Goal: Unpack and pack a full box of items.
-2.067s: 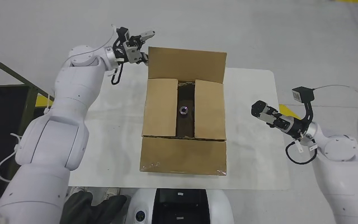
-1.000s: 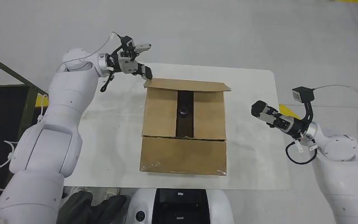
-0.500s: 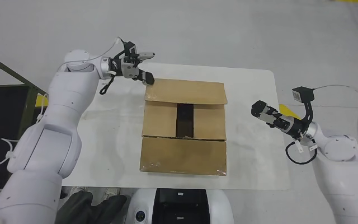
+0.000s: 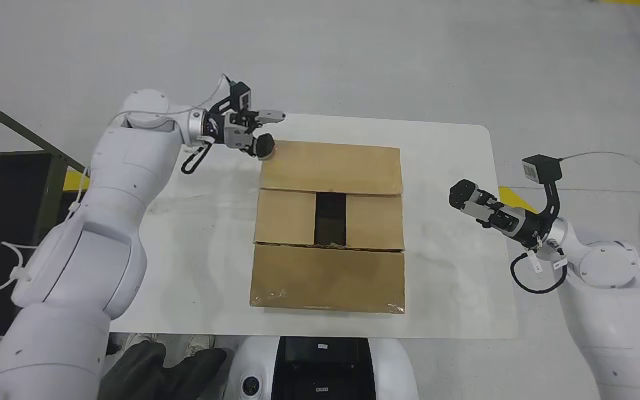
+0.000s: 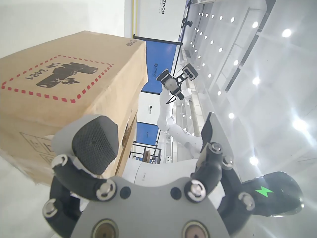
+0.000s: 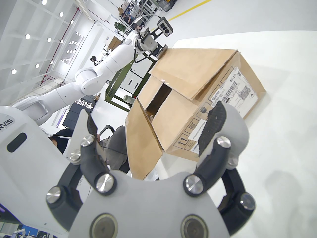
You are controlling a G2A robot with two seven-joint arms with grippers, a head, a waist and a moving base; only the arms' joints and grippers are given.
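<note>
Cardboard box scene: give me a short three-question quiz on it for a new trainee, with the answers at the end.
1. True or false: the far flap of the cardboard box stands upright.
2. Fill in the blank: the right gripper, off to the side of the box and holding nothing, has its jaws ___.
3. Which gripper is at the box's far corner? A) the right gripper B) the left gripper C) neither

Key: 1. False, it lies folded down over the top. 2. Open. 3. B.
</note>
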